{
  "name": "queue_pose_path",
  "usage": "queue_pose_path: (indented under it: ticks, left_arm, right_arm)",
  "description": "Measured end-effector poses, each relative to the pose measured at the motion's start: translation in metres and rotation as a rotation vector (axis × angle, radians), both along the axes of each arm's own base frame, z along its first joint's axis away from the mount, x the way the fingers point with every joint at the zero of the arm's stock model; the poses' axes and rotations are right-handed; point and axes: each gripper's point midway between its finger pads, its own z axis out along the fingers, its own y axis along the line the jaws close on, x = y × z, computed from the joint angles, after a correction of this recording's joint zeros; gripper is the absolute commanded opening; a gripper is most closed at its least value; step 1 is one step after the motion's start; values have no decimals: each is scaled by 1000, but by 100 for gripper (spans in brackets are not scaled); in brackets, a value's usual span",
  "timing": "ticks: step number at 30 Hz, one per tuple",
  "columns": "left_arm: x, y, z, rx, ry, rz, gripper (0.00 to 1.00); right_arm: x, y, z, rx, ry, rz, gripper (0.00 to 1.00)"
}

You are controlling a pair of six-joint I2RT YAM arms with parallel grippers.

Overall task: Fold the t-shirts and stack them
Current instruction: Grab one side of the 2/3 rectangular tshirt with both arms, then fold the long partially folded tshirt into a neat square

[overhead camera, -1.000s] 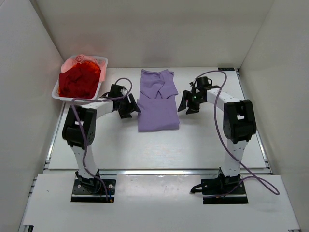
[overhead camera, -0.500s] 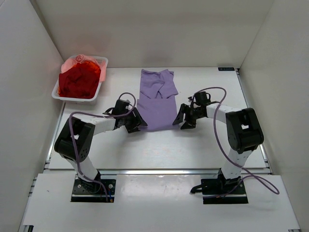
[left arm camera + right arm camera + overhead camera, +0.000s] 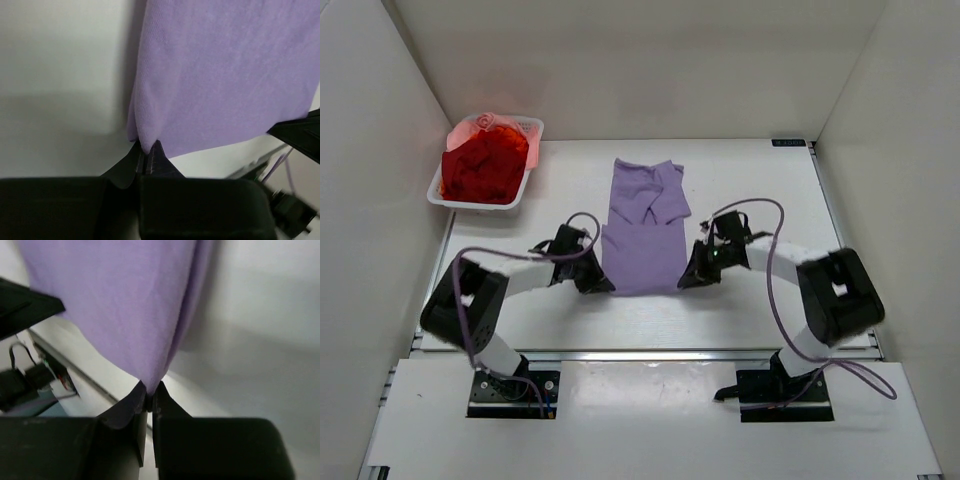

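A lavender-purple t-shirt lies in the middle of the table, folded lengthwise, its sleeves toward the back. My left gripper is shut on its near left corner; the left wrist view shows the purple cloth pinched between the closed jaws of my left gripper. My right gripper is shut on the near right corner, and the right wrist view shows the purple cloth caught at the tips of my right gripper. Deep red t-shirts with a pale pink one fill the basket.
The white mesh basket stands at the back left of the table. White walls close in the table on three sides. Purple cables loop over both arms.
Both grippers moved toward me to the shirt's near corners and shut on them. The near hem has pulled slightly toward the front.
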Motion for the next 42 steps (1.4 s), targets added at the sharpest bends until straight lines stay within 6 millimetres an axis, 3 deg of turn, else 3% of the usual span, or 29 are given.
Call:
queue_pose_path:
  ticks: [5, 8, 12, 15, 17, 21, 24, 26, 28, 30, 31, 32, 34, 36, 39, 42]
  left_arm:
    - [-85, 15, 2, 24, 60, -96, 0]
    - [-118, 17, 13, -2, 56, -145, 0]
    - [-140, 19, 29, -64, 37, -148, 0]
    - [-134, 21, 40, -96, 19, -113, 0]
    - [-122, 20, 46, -104, 29, -87, 0]
    - [-66, 11, 62, -96, 50, -58, 0]
    - [8, -4, 82, -99, 5, -45, 0]
    - [74, -18, 103, -108, -83, -36, 0]
    - [141, -28, 123, -127, -193, -11, 31]
    - [194, -26, 131, -151, -269, 40, 55]
    - [211, -21, 131, -161, -290, 66, 62]
    - [223, -14, 127, -169, -294, 97, 64]
    - [236, 1, 111, -181, -262, 161, 68]
    - [237, 18, 93, -183, -232, 212, 71]
    - [215, 30, 66, -193, -165, 250, 71]
    - [177, 31, 44, -211, -86, 248, 71]
  right_arm:
    - [-96, 7, 9, 30, 27, 98, 0]
    - [-132, 1, 11, 50, 49, 103, 0]
    - [-149, -2, 26, 103, 39, 80, 0]
    - [-142, -2, 38, 142, 19, 54, 0]
    - [-131, -3, 44, 161, 25, 29, 0]
    - [-85, -4, 61, 190, 34, -17, 0]
    - [-16, -9, 83, 189, -37, -47, 0]
    - [43, -14, 101, 185, -120, -60, 2]
    - [105, -22, 122, 186, -222, -72, 34]
    - [158, -34, 131, 175, -320, -87, 53]
    - [177, -39, 132, 166, -349, -94, 63]
    - [192, -44, 130, 156, -368, -100, 65]
    - [215, -57, 118, 127, -385, -116, 71]
    - [218, -64, 100, 107, -362, -126, 74]
    - [204, -68, 69, 81, -300, -130, 77]
    - [182, -69, 37, 69, -235, -130, 78]
